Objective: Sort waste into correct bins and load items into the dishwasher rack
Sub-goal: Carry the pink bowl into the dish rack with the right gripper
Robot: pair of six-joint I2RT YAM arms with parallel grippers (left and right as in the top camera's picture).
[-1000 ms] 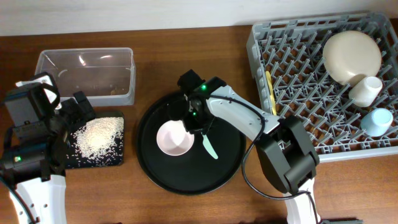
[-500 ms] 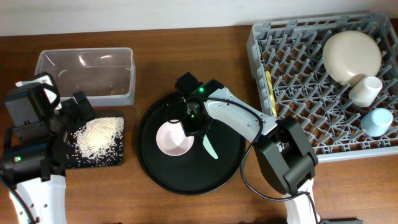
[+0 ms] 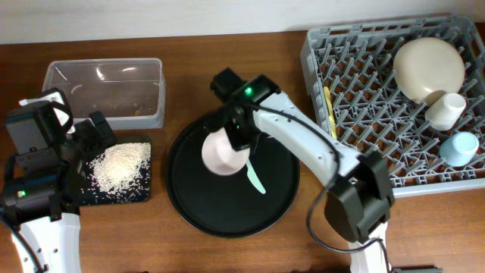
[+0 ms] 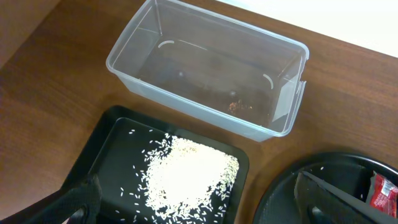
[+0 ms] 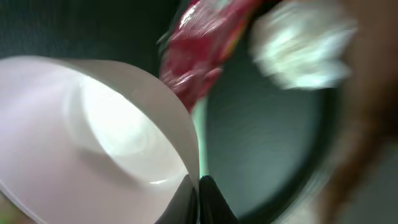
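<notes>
Right gripper (image 3: 236, 135) pinches the pink bowl (image 3: 221, 152) by its rim, jaws narrow on the thin wall, bowl tipped on edge over the round black tray (image 3: 193, 216). Mint knife (image 3: 255, 179), red wrapper (image 5: 205, 50) and tissue (image 5: 298, 43) lie close by on that tray. Such a rim pinch could swivel, I think, so carry it slowly to the grey rack (image 3: 356, 129) and set it mouth down between pegs. Left gripper (image 4: 198, 183) hangs wide open above the rice (image 4: 186, 171).
</notes>
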